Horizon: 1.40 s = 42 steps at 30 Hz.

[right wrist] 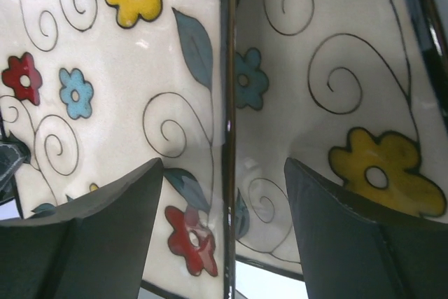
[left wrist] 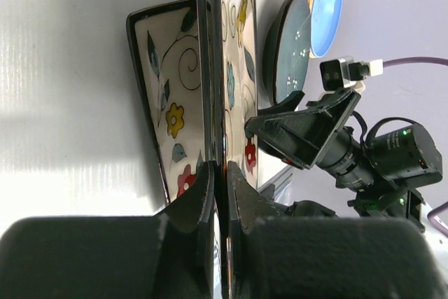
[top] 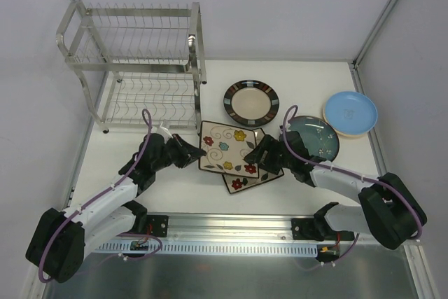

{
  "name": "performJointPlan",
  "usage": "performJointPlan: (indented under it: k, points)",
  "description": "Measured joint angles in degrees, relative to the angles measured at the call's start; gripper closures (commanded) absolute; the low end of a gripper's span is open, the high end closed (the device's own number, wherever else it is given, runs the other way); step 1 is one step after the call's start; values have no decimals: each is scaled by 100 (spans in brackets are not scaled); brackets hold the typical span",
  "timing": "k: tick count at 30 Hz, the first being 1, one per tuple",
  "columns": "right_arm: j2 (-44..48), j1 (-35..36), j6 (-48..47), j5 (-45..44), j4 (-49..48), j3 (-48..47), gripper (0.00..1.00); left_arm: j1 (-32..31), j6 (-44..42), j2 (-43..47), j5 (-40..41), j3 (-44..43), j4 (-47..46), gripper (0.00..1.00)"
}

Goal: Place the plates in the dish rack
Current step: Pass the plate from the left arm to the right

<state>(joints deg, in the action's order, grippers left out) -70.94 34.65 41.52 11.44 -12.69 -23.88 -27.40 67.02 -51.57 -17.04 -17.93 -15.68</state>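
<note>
the dish rack (top: 194, 47) stands at the back left corner of the bench (top: 210, 201), its long side running along the back edge. its wire slots have no plates in them.

a round dark-rimmed plate (top: 251, 102) lies near the middle of the back edge. a light blue plate (top: 350, 111) sits on a pale yellow plate (top: 344, 134) at the back right corner. a dark teal plate (top: 315, 138) lies just beside them, nearer the front, with the right arm reaching over it.

one square flower plate lies in the middle of the bench, face up, and another is over it with its left edge held up. the top square plate (top: 225, 146) has its sides about in line with the bench edges. the lower square plate (top: 260, 176) is turned a bit and sticks out toward the front right.

the left gripper (top: 194, 153) is pinched tight on the left edge of the top square plate. the right gripper (top: 253, 153) is at that plate's right edge with its fingers wide apart. in the right wrist view the dark edge runs between them. i cannot tell if they touch it.
</note>
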Motion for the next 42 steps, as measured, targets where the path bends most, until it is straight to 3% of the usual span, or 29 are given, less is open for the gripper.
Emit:
performJointPlan:
  k: [10,17,28,32,35,40,42]
  points:
    - [-166,-72,238,208,-643,0,41,0,42,0,-208,131,-365,100]
    - [-118,-170,330,238,-852,15,61,4,116,-31,-356,210,-610,100]
    - [1202,-531,599,181,-577,136,99,11,446,-291,-557,337,-1119,100]
    - [1700,-592,599,127,-133,44,99,2,485,-420,-730,337,-1515,99]
    - [1947,-625,533,105,210,-42,99,0,525,-538,-859,332,-1707,89]
    - [2295,-693,238,72,809,-195,99,-42,470,-693,-1099,302,-1829,51]
    - [2422,-745,109,57,1054,-221,99,-39,444,-693,-1119,267,-1904,41]
